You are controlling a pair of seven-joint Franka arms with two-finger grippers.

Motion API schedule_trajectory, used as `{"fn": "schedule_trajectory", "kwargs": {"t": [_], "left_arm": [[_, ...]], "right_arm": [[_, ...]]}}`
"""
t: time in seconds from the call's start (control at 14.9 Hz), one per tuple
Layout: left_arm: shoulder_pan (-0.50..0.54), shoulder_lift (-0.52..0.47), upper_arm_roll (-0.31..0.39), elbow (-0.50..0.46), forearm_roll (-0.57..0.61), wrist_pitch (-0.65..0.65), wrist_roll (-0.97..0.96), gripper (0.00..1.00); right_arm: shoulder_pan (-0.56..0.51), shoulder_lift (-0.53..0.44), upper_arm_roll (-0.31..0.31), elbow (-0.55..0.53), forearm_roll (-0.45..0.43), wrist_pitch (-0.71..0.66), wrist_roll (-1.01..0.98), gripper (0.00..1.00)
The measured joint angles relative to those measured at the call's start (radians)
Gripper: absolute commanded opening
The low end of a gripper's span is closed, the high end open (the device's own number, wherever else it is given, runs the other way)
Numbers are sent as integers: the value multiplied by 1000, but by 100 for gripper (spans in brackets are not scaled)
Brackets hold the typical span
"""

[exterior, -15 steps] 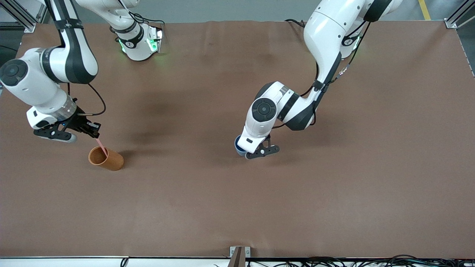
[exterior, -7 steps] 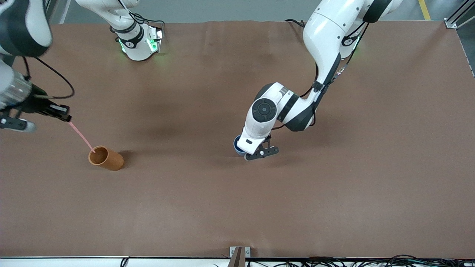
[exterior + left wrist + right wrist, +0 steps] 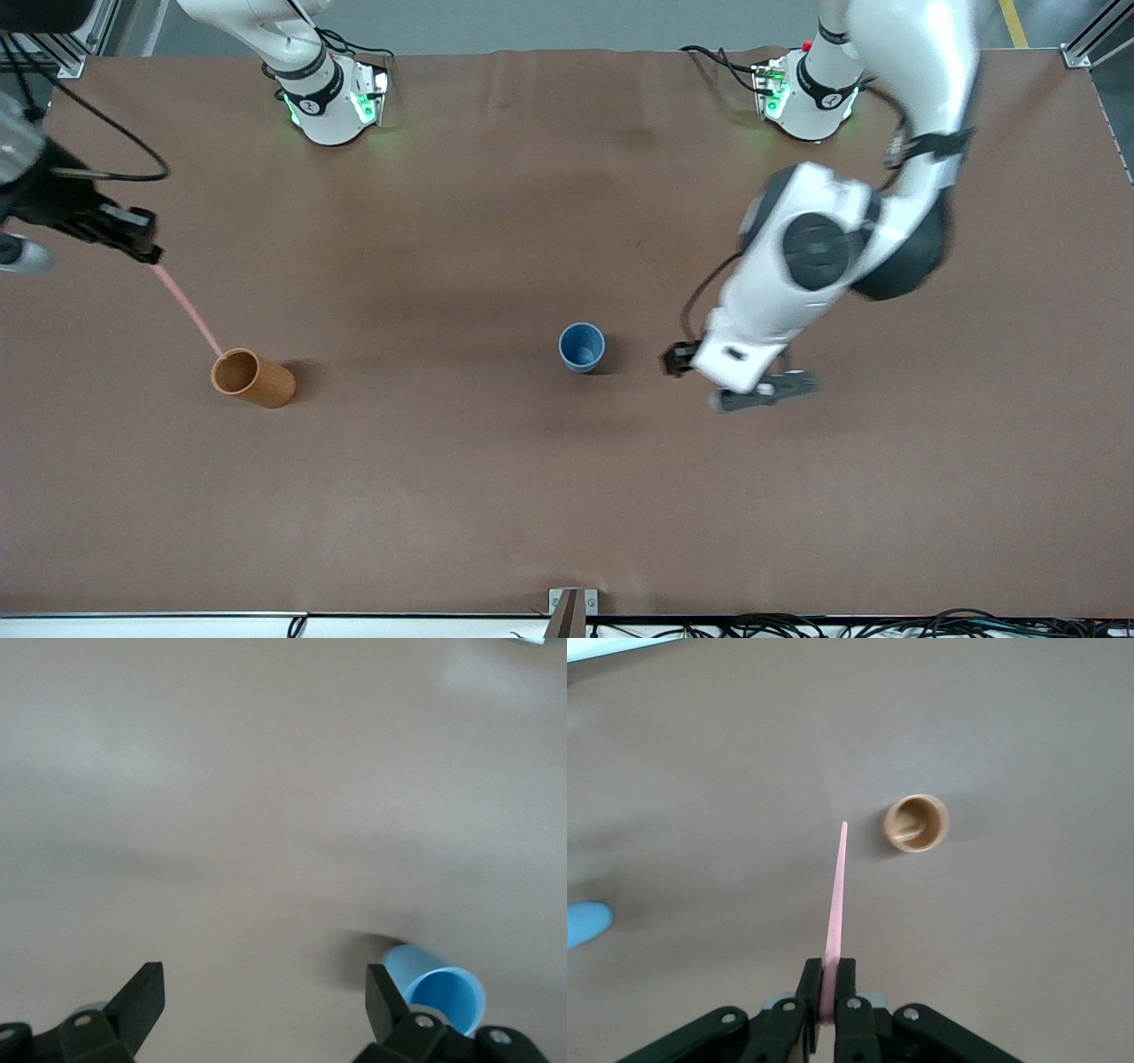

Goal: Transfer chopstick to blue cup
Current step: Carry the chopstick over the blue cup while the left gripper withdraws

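Observation:
My right gripper [image 3: 146, 251] is shut on one end of the pale-pink chopstick [image 3: 188, 310] and holds it slanting in the air. The chopstick's free tip hangs well above and to one side of the orange-brown cup [image 3: 252, 378]. In the right wrist view the gripper [image 3: 830, 985] clamps the chopstick [image 3: 835, 895], whose tip is clear of the orange-brown cup [image 3: 916, 823]. The blue cup [image 3: 582, 346] stands upright and empty near the table's middle. My left gripper [image 3: 722, 379] is open and empty over the table beside the blue cup, toward the left arm's end. The left wrist view shows the gripper [image 3: 263, 1001] open with the blue cup [image 3: 438, 992] beside one finger.
The brown table mat [image 3: 567, 496] is bare around both cups. The blue cup also shows at the edge of the right wrist view [image 3: 585, 923]. Both arm bases stand along the edge of the table farthest from the front camera.
My right gripper has risen and drawn the chopstick up out of the orange-brown cup. My left gripper has left the blue cup and moved toward the left arm's end of the table.

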Motion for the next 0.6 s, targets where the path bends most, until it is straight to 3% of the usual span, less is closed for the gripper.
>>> {"fn": "schedule_trajectory", "kwargs": {"t": [0.34,0.6], "left_arm": [[198,-146,-1,-8,0,-191,449,100],[247,-271,-1,-21,0,-281,533,100]], "right_arm": [[302,124,9,112,1,5,472,2],[488,313,12,286,53,36,766,2]]}}
